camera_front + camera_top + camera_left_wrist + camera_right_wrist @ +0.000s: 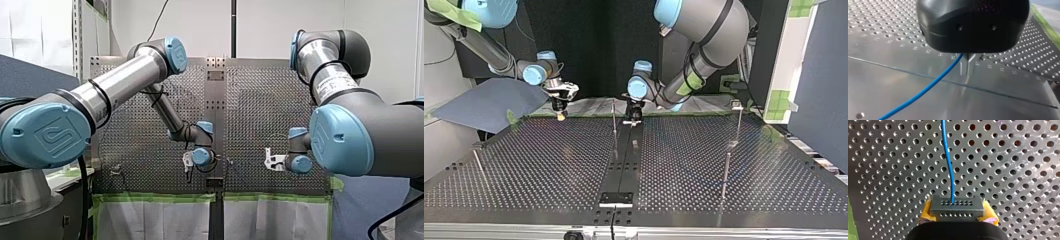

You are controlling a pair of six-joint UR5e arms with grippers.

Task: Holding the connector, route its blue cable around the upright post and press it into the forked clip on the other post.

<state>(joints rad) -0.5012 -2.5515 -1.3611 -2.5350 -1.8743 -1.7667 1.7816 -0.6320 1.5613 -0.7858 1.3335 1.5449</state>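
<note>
A grey connector (957, 207) with rows of small holes sits between yellow pads (925, 211), my right gripper (957, 216) shut on it. A thin blue cable (948, 162) leaves the connector's face and runs ahead over the perforated plate. In the left wrist view my left gripper (967, 71) has its metal fingers shut on the blue cable (923, 91), which trails away across the smooth centre plate. In the top view my right gripper (560, 115) hangs at the left and my left gripper (633, 119) at the middle, beside a thin upright post (614, 120).
More thin posts stand on the perforated table (549, 165): one with a small head at the top view's right (738, 120), one nearer (725, 175), one at the left edge (479, 165). A black bracket (616, 198) sits on the centre strip. Green tape (150, 198) lines the edge.
</note>
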